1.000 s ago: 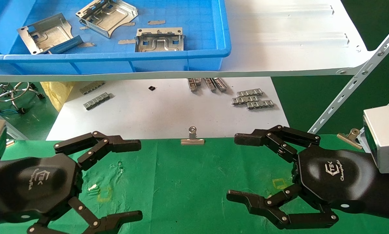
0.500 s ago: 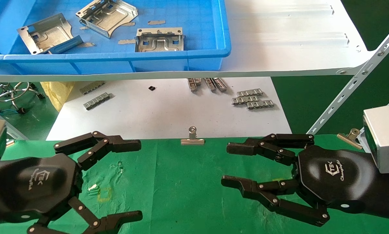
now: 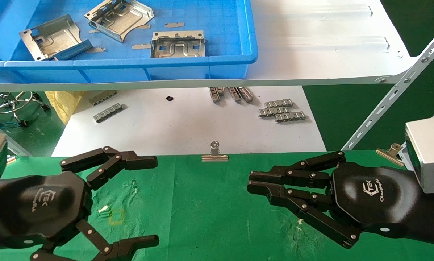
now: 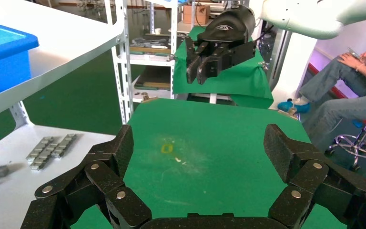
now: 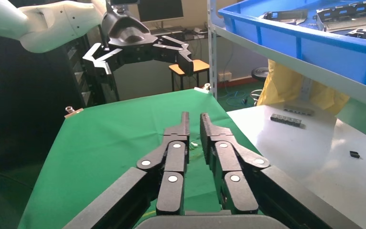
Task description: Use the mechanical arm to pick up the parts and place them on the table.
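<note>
Three shiny silver parts (image 3: 52, 36) (image 3: 120, 16) (image 3: 178, 44) lie in the blue bin (image 3: 130, 63) on the upper shelf; they also show in the right wrist view (image 5: 345, 9). Both grippers hover high over the green table (image 3: 202, 210), near the height of the bin's shelf. My left gripper (image 3: 155, 201) (image 4: 198, 148) is wide open and empty at the table's left. My right gripper (image 3: 250, 182) (image 5: 194, 117) is at the right, its fingers drawn together with only a thin gap, holding nothing.
The white shelf board (image 3: 311, 47) bearing the bin overhangs a lower white board with small grey ridged strips (image 3: 282, 110). A binder clip (image 3: 214, 154) grips the cloth's far edge, another (image 3: 389, 151) at far right. A slanted shelf brace (image 3: 394, 98) rises on the right.
My right gripper's fingers have closed from wide open to nearly touching, on nothing. The left gripper and the parts have not moved.
</note>
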Controlling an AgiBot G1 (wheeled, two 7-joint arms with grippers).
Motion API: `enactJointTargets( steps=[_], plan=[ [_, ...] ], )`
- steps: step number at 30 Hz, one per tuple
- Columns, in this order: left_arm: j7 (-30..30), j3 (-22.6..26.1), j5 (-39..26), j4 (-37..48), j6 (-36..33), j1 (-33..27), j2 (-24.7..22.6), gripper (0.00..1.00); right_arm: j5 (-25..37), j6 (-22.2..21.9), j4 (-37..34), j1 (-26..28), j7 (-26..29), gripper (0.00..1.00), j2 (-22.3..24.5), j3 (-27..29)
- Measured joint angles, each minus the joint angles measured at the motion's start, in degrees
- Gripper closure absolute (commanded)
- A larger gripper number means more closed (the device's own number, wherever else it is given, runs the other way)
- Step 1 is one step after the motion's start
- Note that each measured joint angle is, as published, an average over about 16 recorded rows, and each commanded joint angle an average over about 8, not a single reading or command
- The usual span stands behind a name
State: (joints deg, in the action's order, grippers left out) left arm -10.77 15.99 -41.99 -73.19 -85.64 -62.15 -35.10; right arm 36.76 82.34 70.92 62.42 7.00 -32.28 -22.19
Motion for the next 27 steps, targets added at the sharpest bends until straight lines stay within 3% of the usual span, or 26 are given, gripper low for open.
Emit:
enactJointTargets(
  steps=[5,10,17,23,24,27],
  plan=[
    [-0.18,0.21,-0.59,1.46,-0.14,-2.39,-0.69,0.0,0.0,0.0,0.0,0.0,0.0,1.0,0.0,0.0],
    [-0.33,1.0,-2.61,5.43,-0.65,-8.43,-2.45,0.0,0.0,0.0,0.0,0.0,0.0,1.0,0.0,0.0],
    [0.25,3.82,-9.73,18.48,0.36,-23.31,-7.71,0.0,0.0,0.0,0.0,0.0,0.0,1.0,0.0,0.0],
    [2.39,7.27,-19.03,34.48,6.98,-37.49,-14.26,0.0,0.0,0.0,0.0,0.0,0.0,1.0,0.0,0.0],
    [2.77,7.89,-20.63,37.27,8.54,-39.58,-15.44,0.01,0.0,0.0,0.0,0.0,0.0,0.97,0.0,0.0],
    [3.9,9.75,-25.29,45.24,13.66,-45.11,-18.93,0.21,0.0,0.0,0.0,0.0,0.0,0.6,0.0,0.0]
  ],
)
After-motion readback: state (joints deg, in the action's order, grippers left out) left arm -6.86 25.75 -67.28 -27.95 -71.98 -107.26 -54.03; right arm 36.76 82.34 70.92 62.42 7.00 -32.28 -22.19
